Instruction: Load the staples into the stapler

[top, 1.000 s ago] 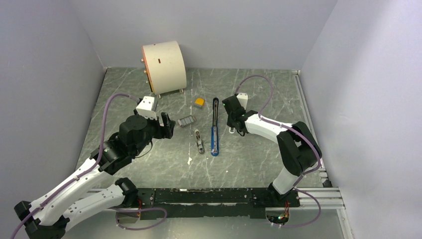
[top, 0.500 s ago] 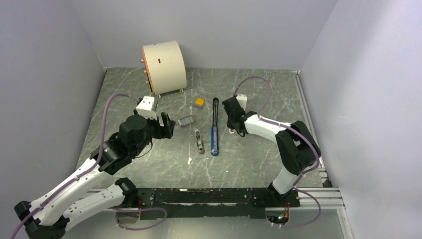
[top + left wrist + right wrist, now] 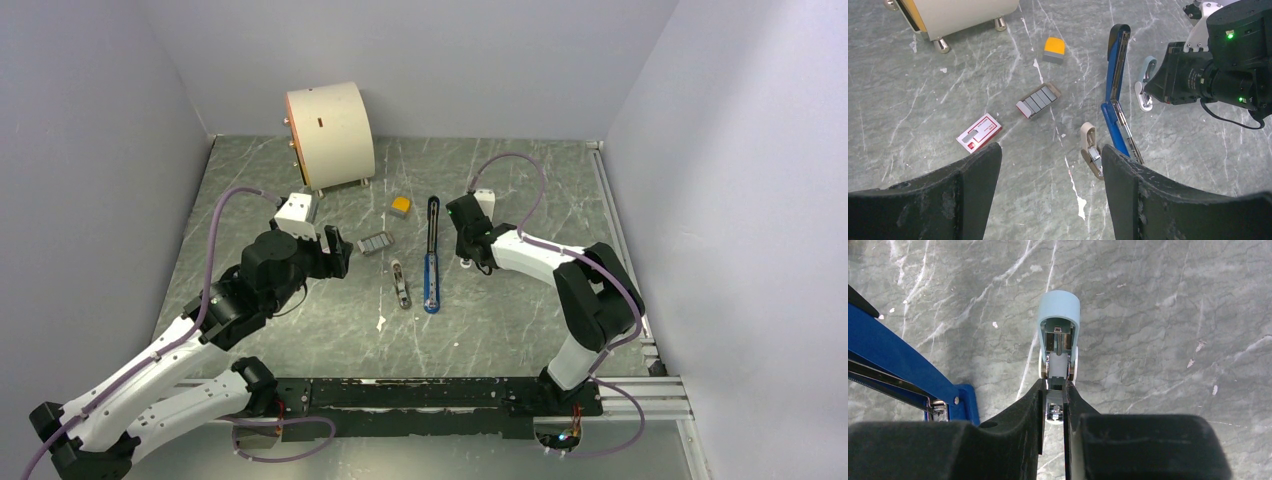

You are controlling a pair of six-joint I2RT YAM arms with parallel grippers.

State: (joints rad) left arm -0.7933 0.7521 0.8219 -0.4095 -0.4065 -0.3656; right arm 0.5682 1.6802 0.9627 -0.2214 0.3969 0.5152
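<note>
The blue stapler (image 3: 431, 272) lies opened out flat in the middle of the table; it also shows in the left wrist view (image 3: 1118, 60) and at the left of the right wrist view (image 3: 893, 357). The staples (image 3: 375, 243) are a grey ribbed strip in a small open tray (image 3: 1038, 100), left of the stapler. My left gripper (image 3: 338, 252) is open and empty (image 3: 1050, 155), hovering left of the staples. My right gripper (image 3: 466, 256) is just right of the stapler, shut (image 3: 1054, 390) on the end of a small pale-blue stapler (image 3: 1058, 315) that rests on the table.
A red-and-white box (image 3: 979, 132) lies left of the staples. A small beige-grey stapler (image 3: 1090, 150) lies beside the blue stapler's near end. An orange-topped block (image 3: 401, 205) and a large white cylinder (image 3: 330, 135) stand at the back. Walls enclose the table.
My right gripper has hardly moved, with the pale-blue stapler in it. The left arm has barely moved.
</note>
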